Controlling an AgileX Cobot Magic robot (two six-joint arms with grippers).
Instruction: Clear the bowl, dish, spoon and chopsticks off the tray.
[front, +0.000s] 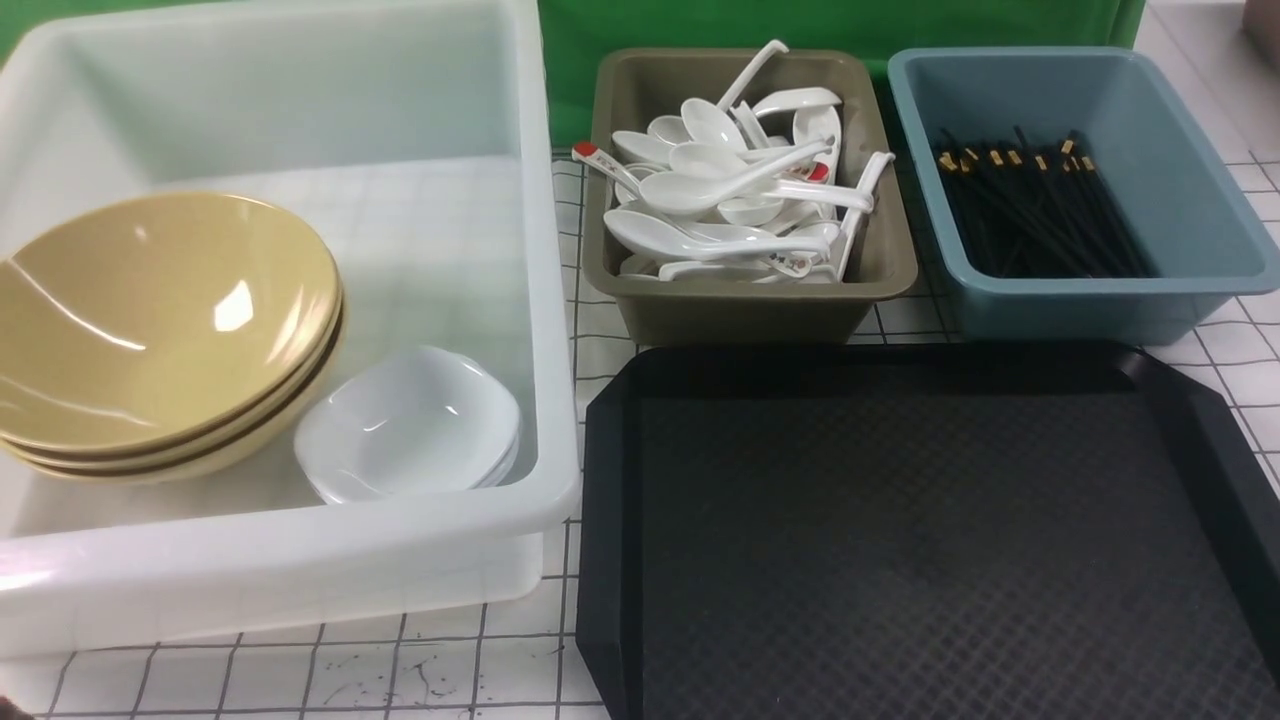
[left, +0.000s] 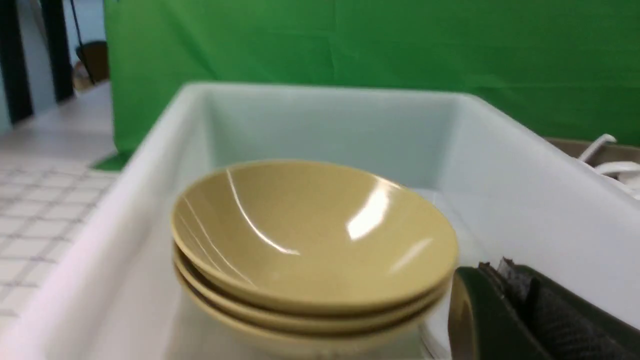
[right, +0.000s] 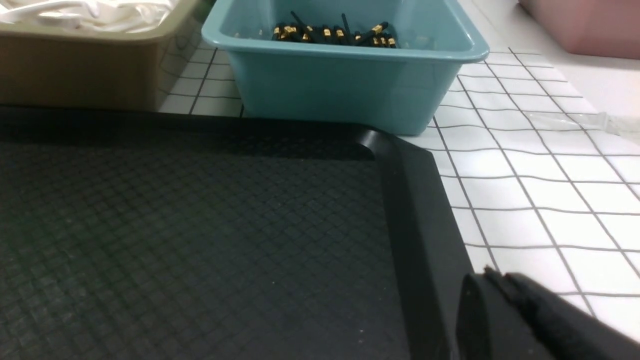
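Note:
The black tray (front: 900, 540) lies bare at the front right, with nothing on its textured surface (right: 200, 225). Three tan bowls (front: 150, 320) sit stacked inside the white tub (front: 300, 560), and small white dishes (front: 410, 420) are stacked beside them. Several white spoons (front: 720, 190) fill the olive bin (front: 740, 310). Black chopsticks (front: 1030, 210) with gold bands lie in the blue bin (front: 1100, 290). My left gripper (left: 492, 267) is shut and empty, in front of the tub, short of the bowl stack (left: 310, 235). My right gripper (right: 495, 274) is shut and empty over the tray's right rim (right: 425, 240). Neither gripper shows in the front view.
The tub's tall walls (left: 525, 200) rise around the bowl stack. The olive and blue bins (right: 350, 75) stand directly behind the tray. White gridded tabletop (right: 540, 190) extends right of the tray. A green backdrop (left: 350, 50) closes the far side.

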